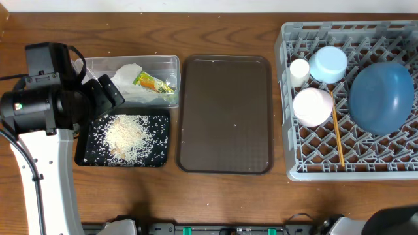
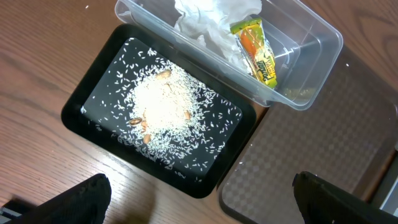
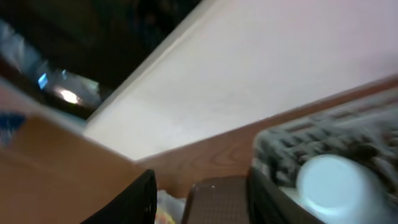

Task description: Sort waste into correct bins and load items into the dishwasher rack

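Wooden table (image 1: 215, 26): left gripper (image 2: 202, 183) gapes wide over rice (image 2: 165, 102) in the black tray (image 2: 87, 102); right gripper (image 3: 199, 186), blurred, stands part-open, empty.

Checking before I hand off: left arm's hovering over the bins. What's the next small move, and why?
Probably just raise the left gripper clear and back; its jaws stand open and empty. The rice sits in the black tray, napkin and wrapper in the clear tub, dishes in the rack, so nothing looks left to sort.
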### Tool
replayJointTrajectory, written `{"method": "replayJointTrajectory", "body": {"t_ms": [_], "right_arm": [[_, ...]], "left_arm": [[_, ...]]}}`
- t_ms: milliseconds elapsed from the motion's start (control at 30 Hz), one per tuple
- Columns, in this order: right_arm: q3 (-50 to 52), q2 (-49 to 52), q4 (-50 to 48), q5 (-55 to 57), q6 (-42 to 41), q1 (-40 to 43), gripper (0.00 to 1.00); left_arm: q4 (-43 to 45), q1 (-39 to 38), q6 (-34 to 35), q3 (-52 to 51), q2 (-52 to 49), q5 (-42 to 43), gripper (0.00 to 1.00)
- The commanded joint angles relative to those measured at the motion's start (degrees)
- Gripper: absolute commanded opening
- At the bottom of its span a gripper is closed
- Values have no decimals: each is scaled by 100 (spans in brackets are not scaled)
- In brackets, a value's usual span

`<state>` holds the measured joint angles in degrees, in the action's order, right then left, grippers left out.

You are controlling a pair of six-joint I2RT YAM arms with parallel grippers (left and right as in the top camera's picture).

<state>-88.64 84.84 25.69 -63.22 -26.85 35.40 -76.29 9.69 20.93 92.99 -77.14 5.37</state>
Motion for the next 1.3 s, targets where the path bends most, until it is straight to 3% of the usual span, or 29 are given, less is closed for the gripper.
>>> {"method": "replayJointTrajectory", "body": {"t_ms": [0, 133, 267, 333, 433, 567, 1267], "right_arm": [[-354, -205, 754, 1687, 800, -1001, 44], [-516, -219, 2074, 4378, 1821, -2369, 44], [-507, -107, 3049, 6996, 1967, -3447, 43], [-498, -39, 3493, 7536, 1965, -3742, 33], [-487, 90, 4030, 7560, 1956, -3875, 17], [-457, 317, 4507, 7543, 1862, -3762, 7], [-435, 1084, 4649, 7589, 1882, -2369, 3]], "left_arm": [[-17, 26, -33, 7, -33, -92, 96], [4, 26, -33, 7, -33, -92, 96], [2, 26, -33, 7, -33, -92, 96], [4, 26, -33, 7, -33, -92, 96], [4, 26, -33, 7, -33, -92, 96], [4, 26, -33, 7, -33, -92, 96], [4, 26, -33, 7, -33, -92, 96]]}}
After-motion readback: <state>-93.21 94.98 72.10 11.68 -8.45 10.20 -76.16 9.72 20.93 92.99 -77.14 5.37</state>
